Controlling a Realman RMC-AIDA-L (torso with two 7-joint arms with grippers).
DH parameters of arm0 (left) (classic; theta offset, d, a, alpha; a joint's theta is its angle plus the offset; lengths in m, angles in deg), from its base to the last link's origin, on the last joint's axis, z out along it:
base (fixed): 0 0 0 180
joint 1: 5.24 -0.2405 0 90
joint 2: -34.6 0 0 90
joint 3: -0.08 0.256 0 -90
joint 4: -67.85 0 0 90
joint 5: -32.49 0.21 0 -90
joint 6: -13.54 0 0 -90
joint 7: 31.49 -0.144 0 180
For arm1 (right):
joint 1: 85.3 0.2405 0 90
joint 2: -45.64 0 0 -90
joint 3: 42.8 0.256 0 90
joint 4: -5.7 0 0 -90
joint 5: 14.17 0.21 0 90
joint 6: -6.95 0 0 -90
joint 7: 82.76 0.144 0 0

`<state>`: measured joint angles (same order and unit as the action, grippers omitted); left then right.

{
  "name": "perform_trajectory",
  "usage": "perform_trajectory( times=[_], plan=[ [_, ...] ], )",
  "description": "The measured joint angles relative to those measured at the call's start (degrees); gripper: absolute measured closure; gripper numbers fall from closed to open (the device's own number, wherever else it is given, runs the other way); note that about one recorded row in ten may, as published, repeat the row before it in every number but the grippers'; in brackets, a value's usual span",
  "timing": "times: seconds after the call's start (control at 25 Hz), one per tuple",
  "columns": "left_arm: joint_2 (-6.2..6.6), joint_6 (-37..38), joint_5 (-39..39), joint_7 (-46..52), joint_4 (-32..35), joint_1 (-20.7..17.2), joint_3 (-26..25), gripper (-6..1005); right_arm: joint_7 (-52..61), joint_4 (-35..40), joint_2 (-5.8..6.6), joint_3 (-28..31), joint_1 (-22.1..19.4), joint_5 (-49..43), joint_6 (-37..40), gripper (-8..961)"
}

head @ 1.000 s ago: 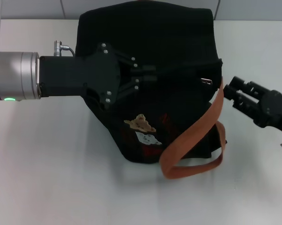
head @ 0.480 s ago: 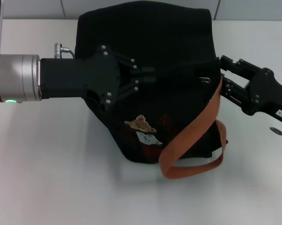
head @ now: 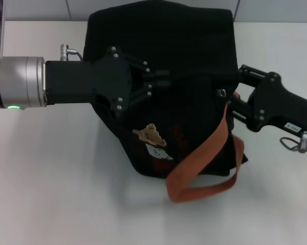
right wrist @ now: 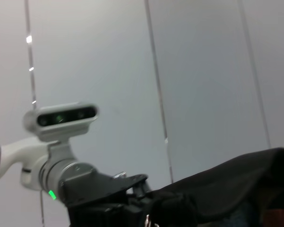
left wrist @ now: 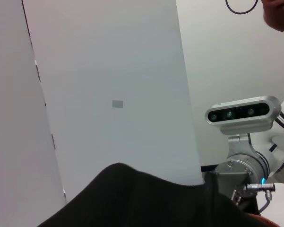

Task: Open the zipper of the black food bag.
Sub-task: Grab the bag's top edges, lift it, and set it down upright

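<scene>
Black food bag (head: 163,56): boxy black fabric tote, standing on white surface, centre of head view. Tan bear and white patch on front face, faint red lettering beside. Orange strap looping off right front corner. Zipper (head: 222,93): small silvery pull tab visible near bag's right edge; zip line indistinct against black fabric.

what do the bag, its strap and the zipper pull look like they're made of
Bag: looks like soft matte black fabric; it sags and creases rather than holding sharp edges.
Strap: orange woven webbing, probably nylon or similar; flat, it curls in a loose loop.
Zipper pull: small and silvery with a glint, likely metal.
</scene>
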<state>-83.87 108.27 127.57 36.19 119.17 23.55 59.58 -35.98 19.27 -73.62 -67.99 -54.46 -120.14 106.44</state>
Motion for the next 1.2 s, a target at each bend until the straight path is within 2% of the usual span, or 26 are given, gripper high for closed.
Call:
perform_trajectory(
  times=[0.28,0.48,1.04,1.2],
  plan=[
    [0.0,-0.79,-0.26,0.02,0.01,0.25,-0.09,903,-2.12,-0.44,-0.2,-0.44,1.36,0.26,-0.35,507],
    [0.0,-1.78,-0.38,-0.05,-0.79,0.51,-0.1,904,-7.53,-3.94,-0.32,-0.23,2.47,0.42,-2.25,513],
    [0.0,-3.34,-0.71,-1.56,-2.82,0.87,-0.1,905,-8.62,-5.84,-0.36,2.04,1.6,0.5,-4.96,531],
    [0.0,-3.77,-0.7,-1.96,-3.62,1.08,-0.1,905,-8.97,-6.3,-0.36,2.07,1.16,0.72,-5.59,637]
  ],
)
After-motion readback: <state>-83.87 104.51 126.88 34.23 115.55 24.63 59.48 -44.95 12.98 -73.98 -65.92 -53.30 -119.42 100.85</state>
